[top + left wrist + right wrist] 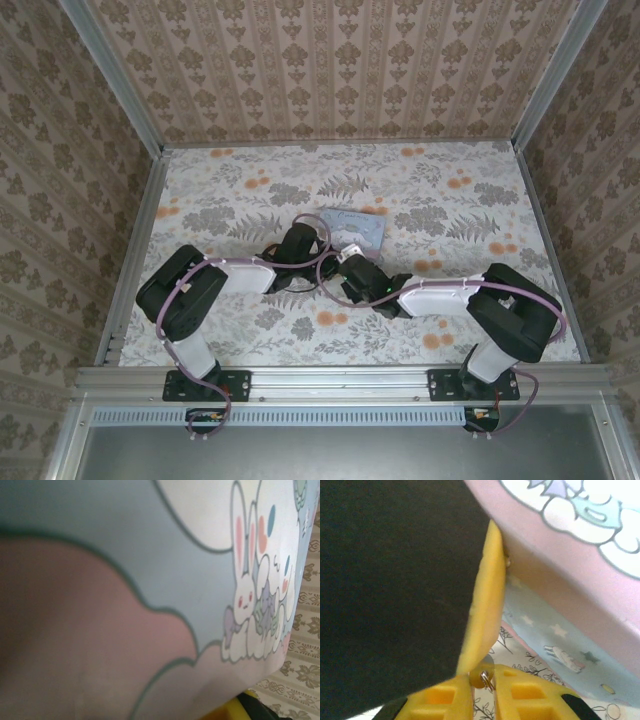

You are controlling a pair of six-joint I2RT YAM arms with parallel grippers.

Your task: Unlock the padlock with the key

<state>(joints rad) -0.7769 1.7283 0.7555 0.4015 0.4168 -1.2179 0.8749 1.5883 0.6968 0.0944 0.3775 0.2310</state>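
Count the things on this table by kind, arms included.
arms: 2 (left, right)
tin: 1
small metal piece with a ring: 1, low between the right wrist's yellow fingers; too blurred to name
Total: 4

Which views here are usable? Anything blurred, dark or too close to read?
Top external: evenly lit and sharp, the tin readable at centre. Left wrist: very close to the tin, left side dim and blurred, rabbit print at right sharper. Right wrist: a dark unfocused mass covers the left half; the yellow gripper finger is soft.
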